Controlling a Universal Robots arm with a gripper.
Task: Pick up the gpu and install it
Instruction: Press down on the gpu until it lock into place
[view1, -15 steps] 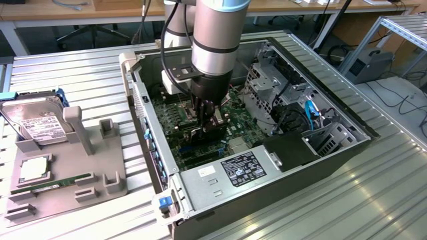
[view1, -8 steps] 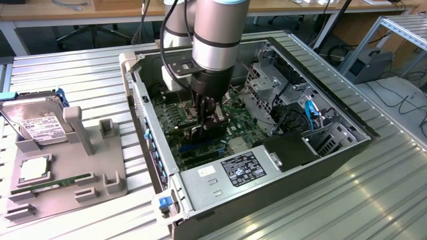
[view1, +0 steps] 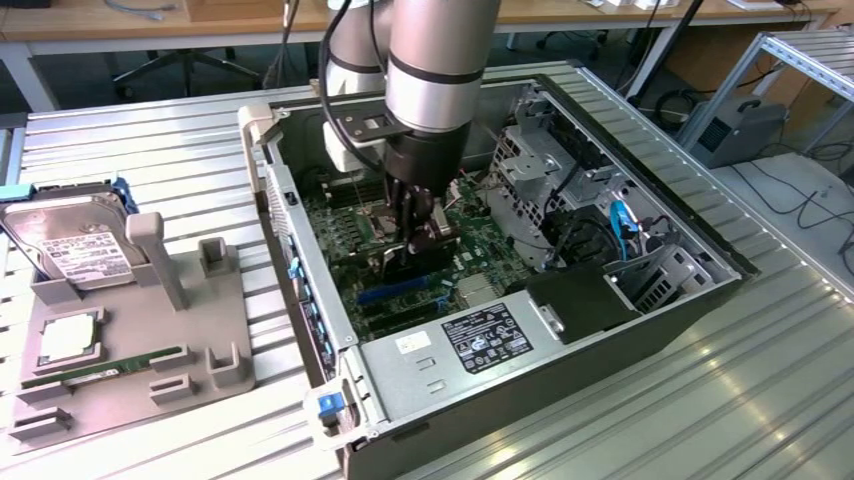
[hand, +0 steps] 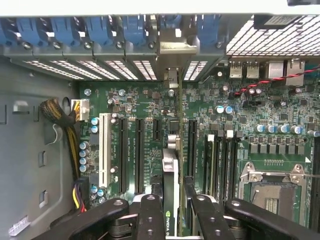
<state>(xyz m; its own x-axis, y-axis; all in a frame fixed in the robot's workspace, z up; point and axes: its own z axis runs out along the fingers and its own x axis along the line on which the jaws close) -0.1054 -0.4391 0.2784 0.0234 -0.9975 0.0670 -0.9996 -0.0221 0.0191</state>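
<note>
The gpu (hand: 170, 175) is a thin black card seen edge-on, standing upright over the green motherboard (hand: 250, 115) with its silver bracket (hand: 172, 77) toward the case's rear slot openings. A green logo shows on its near end. My gripper (hand: 174, 215) is shut on the gpu, one black finger on each side of it. In the exterior view, the gripper (view1: 420, 235) reaches down inside the open computer case (view1: 641, 330), with the dark gpu (view1: 395, 262) below it just above the board's expansion slots.
Black expansion slots (hand: 122, 150) and a white one (hand: 104, 150) flank the card. A CPU socket (hand: 272, 185) and cable bundle (hand: 60, 115) lie to the sides. At the exterior view's left, a grey holder (view1: 200, 350) carries a hard drive (view1: 74, 245) and a memory stick (view1: 114, 365).
</note>
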